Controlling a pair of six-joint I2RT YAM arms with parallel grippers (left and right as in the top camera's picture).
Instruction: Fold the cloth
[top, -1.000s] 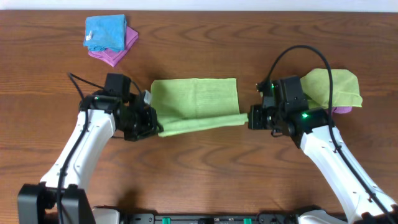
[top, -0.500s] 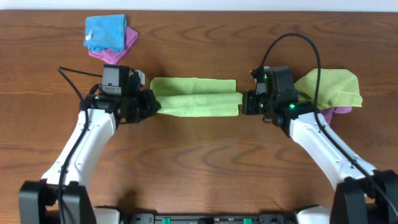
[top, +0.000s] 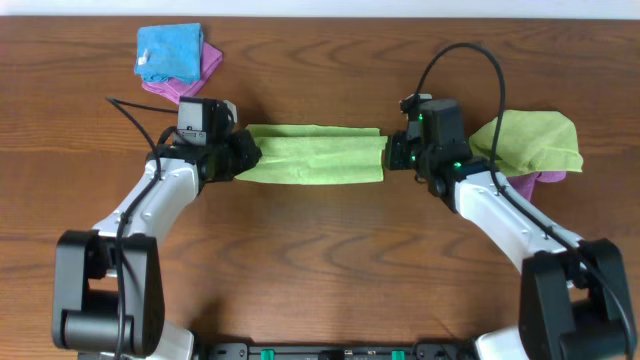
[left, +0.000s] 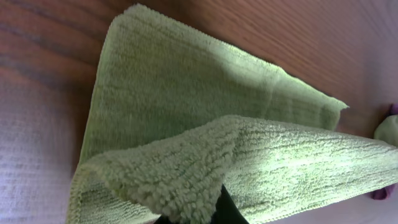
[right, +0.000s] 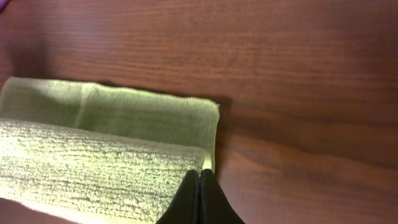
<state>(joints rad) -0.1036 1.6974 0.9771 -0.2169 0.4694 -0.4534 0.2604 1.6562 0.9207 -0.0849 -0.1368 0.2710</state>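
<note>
Left fingers (top: 243, 158) pinch the left end of the cloth (top: 315, 160). In the left wrist view the upper layer humps up over the dark tips at the bottom of the frame. Right fingers (right: 190, 198) are pressed together on the corner of the upper layer at the cloth's right end.

The cloth shows as a long band in the upper middle of the overhead frame, its lower layer on the worktop and the edge of its upper layer held up above it, stretched straight between the two arms. It is doubled. The right wrist view shows the folded layer covering the lower part, with a narrow strip of the bottom layer bare along the top.

This looks like the close of the first fold, with the carried edge not quite up to the far edge. The next move probably calls for both arms to go a little further toward the top of the frame, together and evenly. They should set the held edge flush on the bare strip and only then let go, without dragging the lower layer.
</note>
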